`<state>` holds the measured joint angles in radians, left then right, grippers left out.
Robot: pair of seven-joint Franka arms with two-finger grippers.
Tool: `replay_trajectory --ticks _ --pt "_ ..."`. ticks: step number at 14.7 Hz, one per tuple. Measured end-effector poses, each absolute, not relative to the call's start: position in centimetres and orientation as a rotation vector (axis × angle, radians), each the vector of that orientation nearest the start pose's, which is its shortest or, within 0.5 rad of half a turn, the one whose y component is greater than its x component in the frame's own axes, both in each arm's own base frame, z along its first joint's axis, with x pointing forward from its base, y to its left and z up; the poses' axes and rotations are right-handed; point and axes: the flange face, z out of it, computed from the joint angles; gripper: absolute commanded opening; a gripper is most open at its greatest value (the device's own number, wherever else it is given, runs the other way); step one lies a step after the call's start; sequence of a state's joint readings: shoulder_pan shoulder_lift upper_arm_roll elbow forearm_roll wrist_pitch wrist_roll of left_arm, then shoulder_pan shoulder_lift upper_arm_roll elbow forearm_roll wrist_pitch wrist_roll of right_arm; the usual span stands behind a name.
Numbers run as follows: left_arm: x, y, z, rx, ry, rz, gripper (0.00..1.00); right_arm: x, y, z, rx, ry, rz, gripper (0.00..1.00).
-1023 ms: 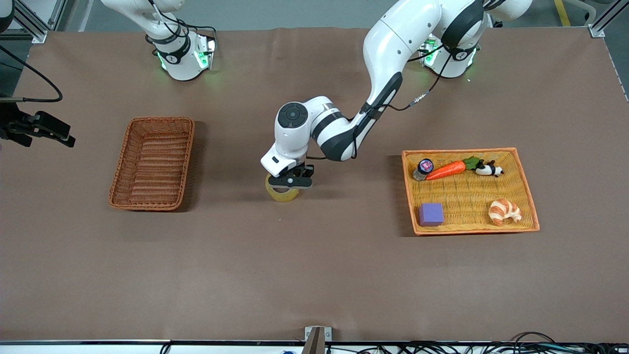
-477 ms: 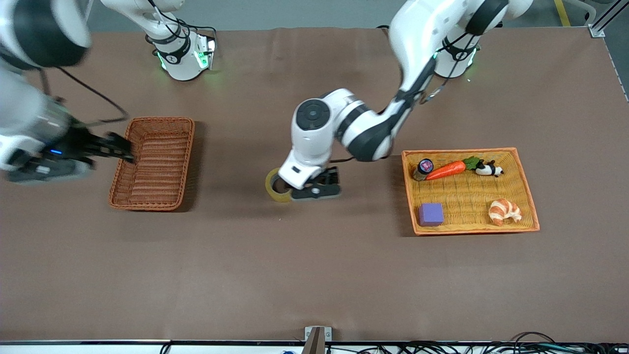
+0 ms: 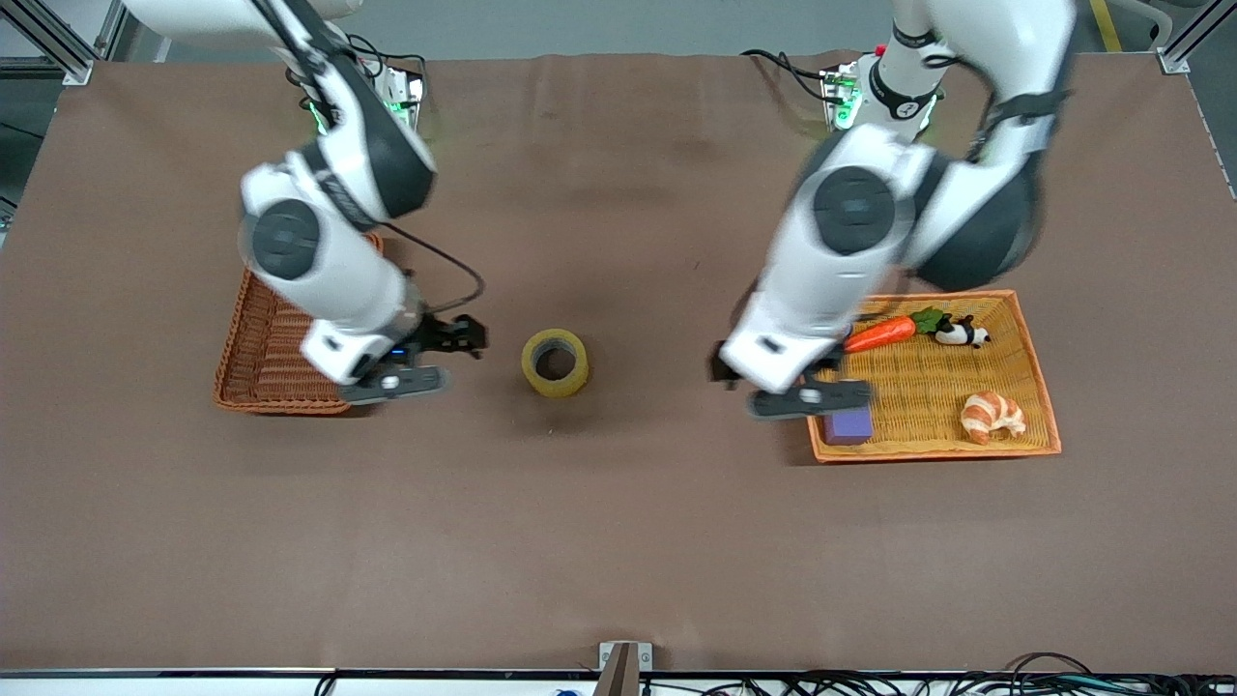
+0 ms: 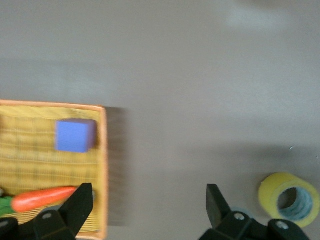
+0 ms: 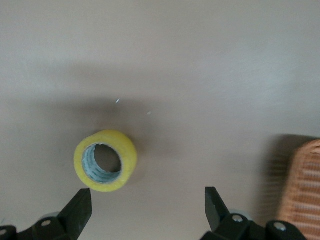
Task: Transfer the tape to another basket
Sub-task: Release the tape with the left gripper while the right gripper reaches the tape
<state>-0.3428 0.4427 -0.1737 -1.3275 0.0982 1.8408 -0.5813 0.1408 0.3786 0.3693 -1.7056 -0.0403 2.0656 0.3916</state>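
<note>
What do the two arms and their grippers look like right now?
Both arms are glossy white with dark grey joint bands and round dark caps. Black cables trail along each, and the bases glow green. The left gripper and right gripper are black, each with two flat fingers.

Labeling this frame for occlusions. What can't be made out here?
- Small dark bottle in the orange tray: hidden in the front view by the left arm.
- Purple block: partly covered in the front view by the left gripper.
- Brown basket: half covered in the front view by the right arm; cut off by the edge in the right wrist view.
- Both arms: motion-blurred in the front view.
- Tape: fully visible.
</note>
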Motion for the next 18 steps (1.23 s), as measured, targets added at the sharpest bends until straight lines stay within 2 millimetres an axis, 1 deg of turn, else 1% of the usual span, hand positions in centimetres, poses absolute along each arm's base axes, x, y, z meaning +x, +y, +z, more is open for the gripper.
replay_trajectory --ticks 2,3,6,7,8,9,11,13,15,16,17,18 --pt "62.1 -26.5 52.0 -3.163 -0.12 -0.14 1.0 56.9 33.2 34.9 -3.082 -0.183 0.062 1.0" --pt "61.7 -24.5 53.4 -3.156 -0.136 -0.152 1.0 56.3 34.4 32.9 -3.101 -0.193 0.067 1.0" --pt "60.6 -19.9 56.3 -3.14 -0.108 -0.191 1.0 55.0 36.9 27.1 -3.093 -0.202 0.073 1.0" --pt "60.5 -18.4 57.0 -3.135 -0.088 -0.2 1.0 54.4 37.3 25.3 -3.099 -0.216 0.079 1.0" --pt "60.3 -17.1 57.4 -3.129 -0.069 -0.202 1.0 54.0 37.5 23.9 -3.105 -0.231 0.082 1.0" --pt "60.2 -16.0 57.9 -3.124 -0.049 -0.201 1.0 53.6 37.6 22.9 -3.104 -0.245 0.081 1.0" --pt "59.6 -14.6 58.2 -3.114 -0.004 -0.185 1.0 53.0 37.6 21.8 -3.098 -0.266 0.064 1.0" --pt "58.7 -13.8 58.4 -3.103 0.051 -0.171 1.0 52.6 37.4 21.2 -3.099 -0.283 0.053 1.0" --pt "57.8 -13.5 58.7 -3.095 0.075 -0.167 1.0 52.9 37.1 21.1 -3.1 -0.286 0.031 1.0" --pt "57.6 -13.1 58.8 -3.096 0.079 -0.165 1.0 52.9 37.0 20.9 -3.099 -0.283 0.027 0.98" --pt "57.5 -12.5 58.8 -3.113 0.068 -0.157 1.0 52.9 36.9 20.6 -3.098 -0.285 0.029 0.94" --pt "57.5 -11.6 58.7 -3.139 0.06 -0.137 1.0 52.8 36.9 20.3 -3.099 -0.291 0.03 0.88"
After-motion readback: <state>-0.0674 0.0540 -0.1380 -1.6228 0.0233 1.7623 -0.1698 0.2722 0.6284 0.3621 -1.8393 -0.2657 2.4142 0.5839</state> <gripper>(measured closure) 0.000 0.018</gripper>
